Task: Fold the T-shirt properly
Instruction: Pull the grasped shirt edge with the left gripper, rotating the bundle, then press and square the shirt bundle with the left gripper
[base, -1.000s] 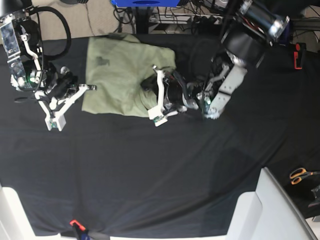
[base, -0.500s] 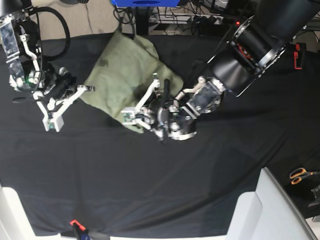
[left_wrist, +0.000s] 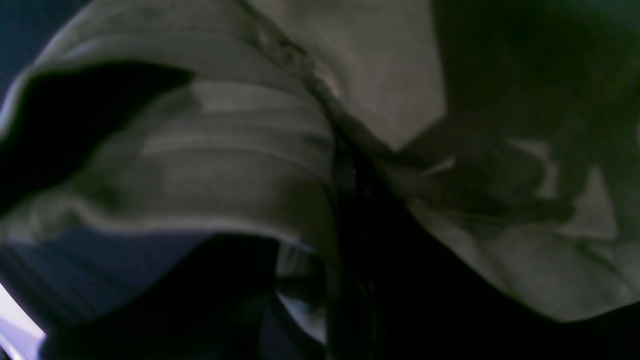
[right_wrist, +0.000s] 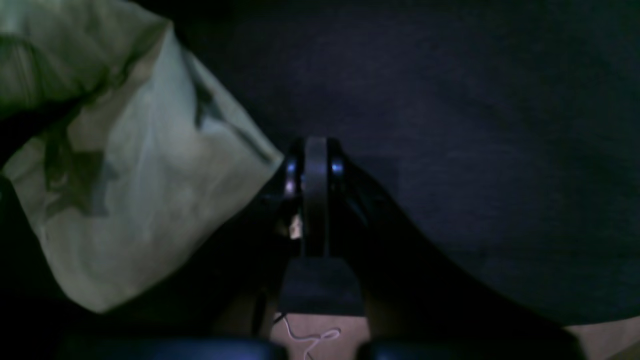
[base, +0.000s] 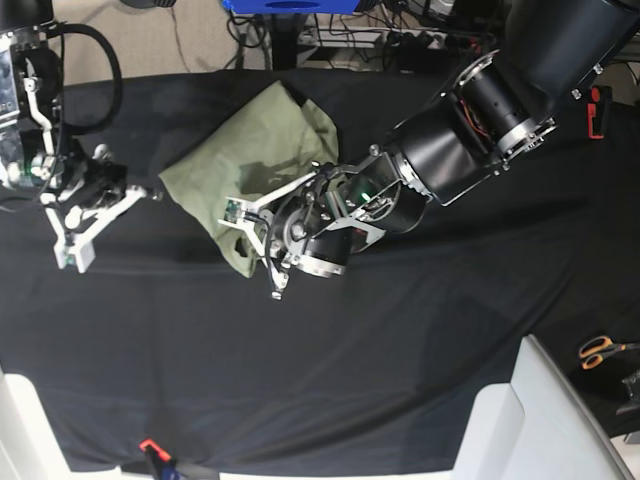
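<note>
The T-shirt (base: 255, 165) is lying bunched at the far middle of the black surface (base: 420, 360), its near edge lifted so a fold can be carried over. The left tool (base: 252, 245) is pinching that edge. The right tool (base: 75, 240), pressed together and empty, is hovering just beside the shirt's corner.

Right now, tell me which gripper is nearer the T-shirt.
Left. The left gripper grips the T-shirt at its near edge; the right gripper hovers shut above the black cloth beside it, apart.
</note>
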